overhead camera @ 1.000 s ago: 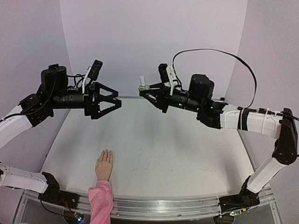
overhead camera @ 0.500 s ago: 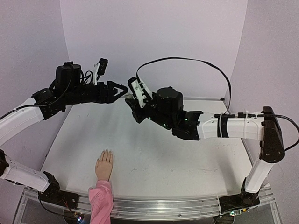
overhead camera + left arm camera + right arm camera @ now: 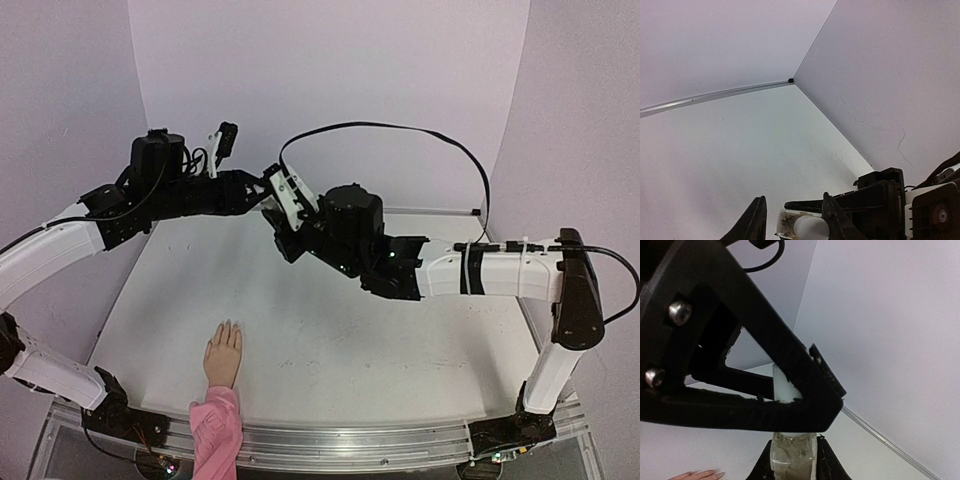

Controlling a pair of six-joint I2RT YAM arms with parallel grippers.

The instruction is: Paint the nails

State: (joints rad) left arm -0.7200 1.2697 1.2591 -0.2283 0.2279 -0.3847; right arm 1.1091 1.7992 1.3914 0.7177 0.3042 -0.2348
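Swinging in from well apart a second ago, the two arms now meet nose to nose above the far edge of the table [image 3: 400,330], around eleven o'clock in the top view. The right gripper [image 3: 792,465] is clamped on the body of the small nail polish bottle [image 3: 792,452], and it's firmly held. The left gripper [image 3: 793,200] has narrowed and brackets the white cap [image 3: 782,387], though I can't tell whether it has bitten yet. Uncapping looks like the step in hand. It should finish the squeeze square on the cap, twist about the bottle's own axis while the right holds steady, then draw straight off so nothing drips. The nails [image 3: 228,325] sit on the mannequin hand [image 3: 223,355] at seven o'clock, well apart from the action.
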